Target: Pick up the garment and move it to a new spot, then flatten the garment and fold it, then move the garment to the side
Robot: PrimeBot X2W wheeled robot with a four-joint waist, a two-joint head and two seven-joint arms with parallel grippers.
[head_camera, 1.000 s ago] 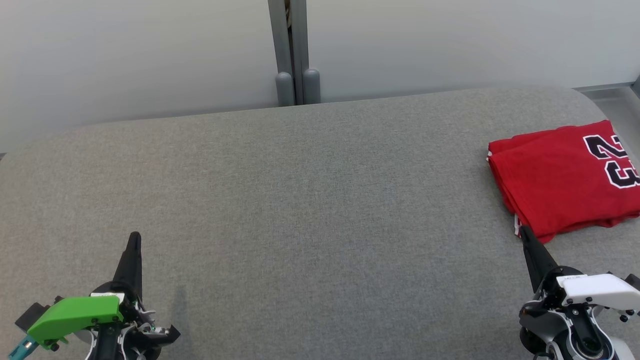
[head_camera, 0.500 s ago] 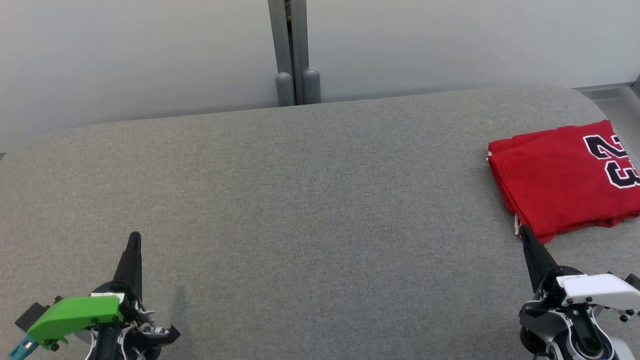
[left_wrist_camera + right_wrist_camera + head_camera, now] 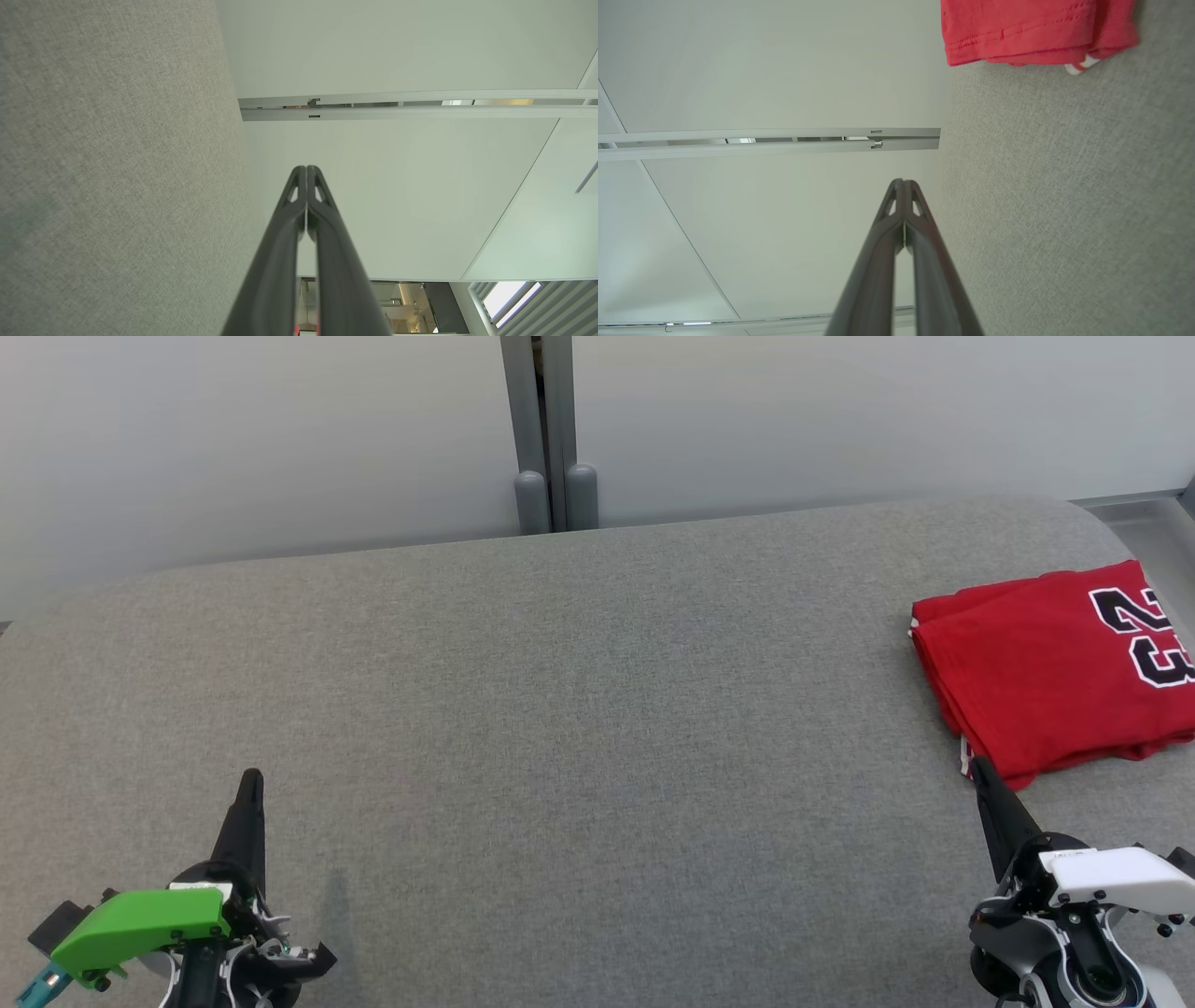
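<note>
Garment [image 3: 1046, 672]: 1 red jersey, folded into a compact stack and lying flat at the far right of the grey padded surface [image 3: 597, 709]. The black number print [image 3: 1144, 635] faces up. The garment's right portion runs out of the head view, so I cannot tell whether it overhangs the surface's end. A small white trim [image 3: 964, 756] pokes out at the near corner.

Right gripper [image 3: 980, 770]: pinched fully together, holding nothing, tip just beside the garment's near corner and not gripping it. Left gripper [image 3: 250, 777]: likewise pinched together and empty, well apart from the garment on the opposite side.

Judgement: the fold looks complete and the garment sits at the side, so the task appears at or near its end.

Risks noted:
- The right fingertip sits close to the loose near corner. A forward or sideways motion could snag the layers and open the fold.
- The garment lies near the surface's right end. A push in that direction could slide it off.
- The stacked edges on the left side are slightly uneven. Dragging rather than lifting could splay them.

Count:
- Garments: 1
- Grippers: 2, each with 2 dark fingers
- Padded surfaces: 1
- Printed digits: 2
- Grey post [image 3: 546, 429] behind the surface: 1, with 2 rounded caps at its base
</note>
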